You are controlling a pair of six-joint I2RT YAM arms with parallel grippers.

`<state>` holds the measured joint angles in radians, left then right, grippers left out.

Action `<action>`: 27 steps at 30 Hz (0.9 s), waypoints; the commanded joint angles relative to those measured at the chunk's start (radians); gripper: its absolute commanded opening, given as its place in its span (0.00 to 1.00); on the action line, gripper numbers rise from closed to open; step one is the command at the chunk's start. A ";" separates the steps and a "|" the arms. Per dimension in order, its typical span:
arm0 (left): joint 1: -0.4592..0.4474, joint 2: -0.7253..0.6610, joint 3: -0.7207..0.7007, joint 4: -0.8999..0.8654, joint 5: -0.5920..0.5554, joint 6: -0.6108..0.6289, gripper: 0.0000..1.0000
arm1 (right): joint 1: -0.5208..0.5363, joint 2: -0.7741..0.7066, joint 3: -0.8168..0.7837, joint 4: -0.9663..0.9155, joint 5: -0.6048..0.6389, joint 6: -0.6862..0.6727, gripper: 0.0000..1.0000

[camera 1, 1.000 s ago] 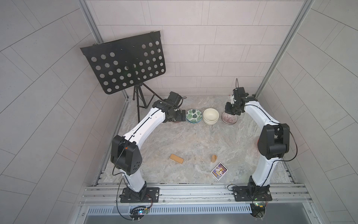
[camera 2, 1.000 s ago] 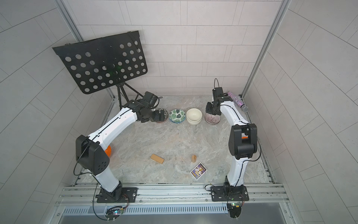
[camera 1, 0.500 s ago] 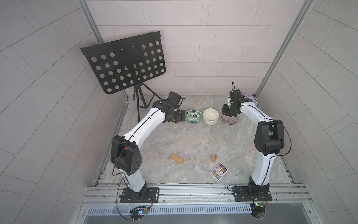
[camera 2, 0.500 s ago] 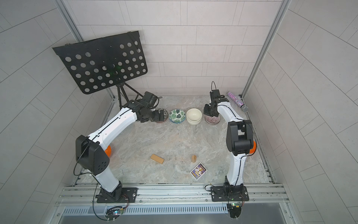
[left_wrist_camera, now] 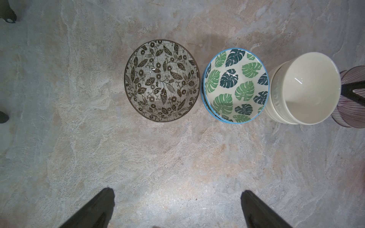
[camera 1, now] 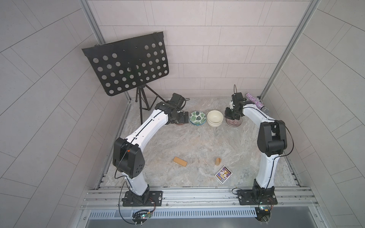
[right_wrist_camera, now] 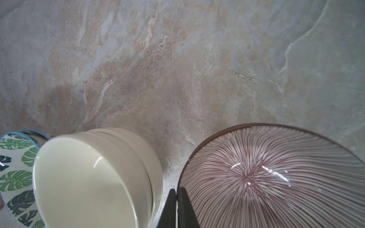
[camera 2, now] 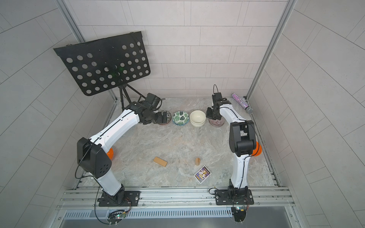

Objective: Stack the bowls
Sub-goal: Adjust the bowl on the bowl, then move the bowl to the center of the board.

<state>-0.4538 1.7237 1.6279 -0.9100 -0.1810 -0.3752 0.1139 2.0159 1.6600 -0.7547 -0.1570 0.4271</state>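
Print on the card [camera 1: 223, 174] is too small to read. The left gripper [left_wrist_camera: 177, 190] gapes empty over the leaf-print bowl [left_wrist_camera: 162, 81] — the right gripper [right_wrist_camera: 176, 190] pinches the rim of the purple-striped bowl [right_wrist_camera: 266, 177].

Round cream ceramic bowls [left_wrist_camera: 308, 86] and the purple-striped ceramic bowl [right_wrist_camera: 272, 177] gleam glossy; the marbled stone counter [left_wrist_camera: 177, 158] looks matt.

Top views high above the whole table [camera 1: 197, 142]; wrist views close, downward, cream bowls [left_wrist_camera: 308, 86] in both
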 commanded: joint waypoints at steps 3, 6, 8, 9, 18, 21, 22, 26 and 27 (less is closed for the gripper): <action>0.009 -0.008 0.021 -0.017 -0.002 0.012 1.00 | 0.007 -0.051 0.025 -0.010 0.033 -0.009 0.10; 0.008 -0.010 0.023 -0.017 0.002 0.011 1.00 | 0.002 -0.077 0.028 -0.022 0.052 -0.013 0.11; 0.008 -0.009 0.021 -0.017 0.000 0.013 1.00 | -0.013 -0.102 0.024 -0.028 0.051 -0.011 0.12; 0.009 -0.010 0.022 -0.018 -0.001 0.013 1.00 | -0.024 -0.120 0.018 -0.029 0.050 -0.010 0.14; 0.009 -0.008 0.034 -0.010 0.050 0.016 1.00 | -0.233 -0.404 -0.232 -0.094 0.217 0.130 0.43; 0.009 -0.011 0.033 -0.007 0.080 0.015 1.00 | -0.355 -0.496 -0.333 -0.123 0.201 0.172 0.45; 0.008 -0.014 0.033 -0.004 0.092 0.015 1.00 | -0.398 -0.523 -0.368 -0.129 0.204 0.183 0.45; 0.007 -0.013 0.034 -0.001 0.126 0.013 1.00 | -0.505 -0.611 -0.482 -0.138 0.228 0.226 0.46; 0.007 -0.012 0.035 -0.003 0.132 0.014 1.00 | -0.521 -0.626 -0.505 -0.137 0.232 0.234 0.46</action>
<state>-0.4507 1.7237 1.6337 -0.9070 -0.0940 -0.3695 -0.3904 1.4399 1.2041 -0.8574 0.0463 0.6067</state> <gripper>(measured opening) 0.999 0.462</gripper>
